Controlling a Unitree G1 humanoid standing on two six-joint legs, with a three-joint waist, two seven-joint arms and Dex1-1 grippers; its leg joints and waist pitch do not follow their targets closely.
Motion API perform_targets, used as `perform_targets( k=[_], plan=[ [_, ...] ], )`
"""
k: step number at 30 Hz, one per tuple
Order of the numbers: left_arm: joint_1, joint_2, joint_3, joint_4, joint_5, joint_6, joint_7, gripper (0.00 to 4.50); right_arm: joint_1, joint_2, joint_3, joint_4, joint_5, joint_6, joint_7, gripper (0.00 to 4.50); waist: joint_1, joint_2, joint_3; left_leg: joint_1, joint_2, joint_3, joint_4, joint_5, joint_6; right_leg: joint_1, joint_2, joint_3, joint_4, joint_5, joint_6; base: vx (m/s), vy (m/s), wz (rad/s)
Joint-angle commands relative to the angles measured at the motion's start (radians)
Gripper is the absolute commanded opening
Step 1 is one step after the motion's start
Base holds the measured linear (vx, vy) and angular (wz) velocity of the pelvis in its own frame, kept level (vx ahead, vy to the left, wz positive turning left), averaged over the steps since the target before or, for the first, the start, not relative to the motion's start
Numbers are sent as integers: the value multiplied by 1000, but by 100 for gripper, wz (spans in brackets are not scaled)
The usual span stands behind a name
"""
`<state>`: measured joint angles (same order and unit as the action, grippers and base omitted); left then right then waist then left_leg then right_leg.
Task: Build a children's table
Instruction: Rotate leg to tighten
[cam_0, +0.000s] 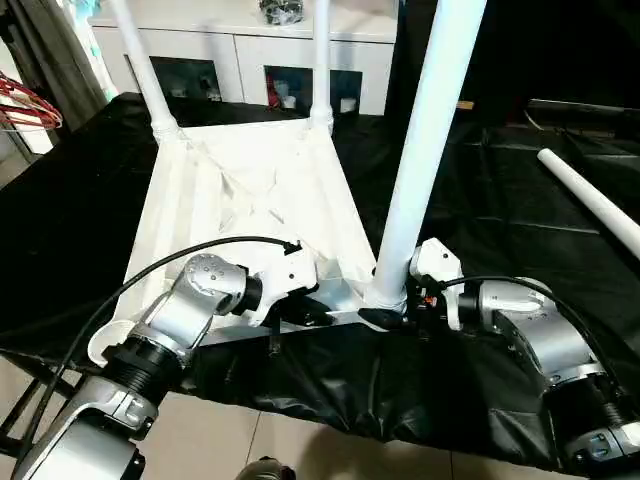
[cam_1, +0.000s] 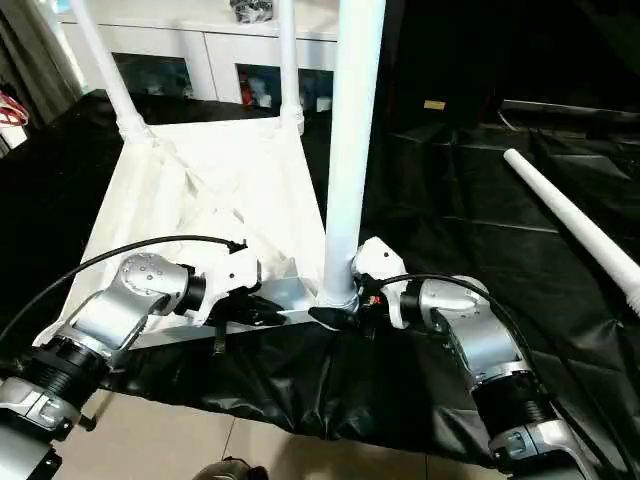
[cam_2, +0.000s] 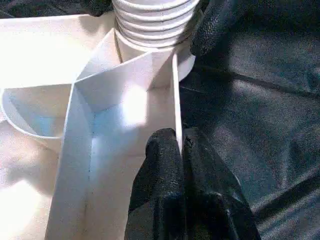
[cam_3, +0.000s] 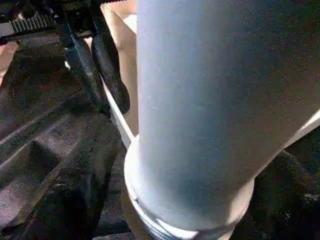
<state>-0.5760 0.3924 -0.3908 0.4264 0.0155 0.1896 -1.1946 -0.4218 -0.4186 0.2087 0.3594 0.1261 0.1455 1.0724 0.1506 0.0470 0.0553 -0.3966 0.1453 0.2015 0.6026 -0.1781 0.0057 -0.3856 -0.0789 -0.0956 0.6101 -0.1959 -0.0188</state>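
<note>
The left gripper is pinching the near rim of the upturned white tabletop on the black-draped table, while the right gripper is clasping the upright leg at five o'clock, a loose leg lying at three o'clock, a white cabinet standing at twelve.

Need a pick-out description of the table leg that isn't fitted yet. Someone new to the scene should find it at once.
Start at the upside-down white table top lying on the black cloth. Look to the robot's right of it, past the near-corner leg at the right gripper. There the loose leg lies flat on the cloth: the other three stand upright in corner sockets.
</note>
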Motion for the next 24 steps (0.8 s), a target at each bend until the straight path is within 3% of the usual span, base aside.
perform_targets(
  k=[1, 8, 11, 16, 17, 19, 20, 22, 24],
  plan=[
    [-12, -2, -23, -42, -16, -30, -56, 0, 8, -10, 21, -24, 15, 4, 16, 339, -4, -10, -70, 31, 108, -52, -77, -221, 28, 33, -113, 70, -71, -194, -212, 0, 0, 0],
    [-11, -11, -14, -37, -19, -17, -39, 0, 23, 11, 16, -33, 17, 20, 12, 280, -2, -10, -69, 32, 109, -52, -78, -229, 23, 33, -114, 71, -73, -204, -211, 0, 0, 0],
    [-28, -50, 13, -5, -9, 13, 45, 0, 22, 66, -9, 9, -1, 16, -98, 274, -3, -11, -69, 33, 109, -53, -78, -238, 14, 31, -115, 71, -74, -222, -208, 0, 0, 0],
    [-51, -94, 41, 31, 2, 46, 139, 0, -6, 127, -40, 99, -43, 3, -266, 271, -19, -14, -65, 34, 104, -57, -82, -278, -14, 32, -118, 70, -85, -295, -195, 0, 0, 0],
    [-61, -109, 50, 43, 12, 66, 182, 0, -18, 150, -55, 129, -49, 6, -325, 271, -25, -14, -63, 29, 103, -60, -84, -283, -17, 37, -119, 69, -85, -313, -188, 0, 0, 0],
    [-89, -157, 76, 81, 41, 132, 320, 0, -52, 213, -89, 207, -67, 6, -480, 271, -41, -11, -61, 36, 102, -58, -85, -303, -34, 26, -114, 71, -87, -325, -192, 0, 0, 0],
    [-99, -174, 85, 96, 51, 157, 370, 0, -64, 235, -99, 231, -73, 10, -529, 271, -44, -12, -61, 38, 101, -60, -84, -312, -39, 27, -116, 70, -90, -336, -195, 0, 0, 0],
    [-110, -196, 98, 113, 56, 175, 423, 0, -76, 264, -115, 254, -70, 20, -582, 271, -46, -17, -62, 37, 99, -60, -83, -308, -34, 33, -119, 70, -96, -358, -180, 0, 0, 0],
    [-125, -241, 114, 141, 56, 184, 491, 0, -99, 325, -131, 296, -72, 27, -671, 271, -51, -20, -63, 32, 100, -59, -84, -283, -23, 33, -116, 71, -93, -318, -184, 0, 0, 0]
  ],
)
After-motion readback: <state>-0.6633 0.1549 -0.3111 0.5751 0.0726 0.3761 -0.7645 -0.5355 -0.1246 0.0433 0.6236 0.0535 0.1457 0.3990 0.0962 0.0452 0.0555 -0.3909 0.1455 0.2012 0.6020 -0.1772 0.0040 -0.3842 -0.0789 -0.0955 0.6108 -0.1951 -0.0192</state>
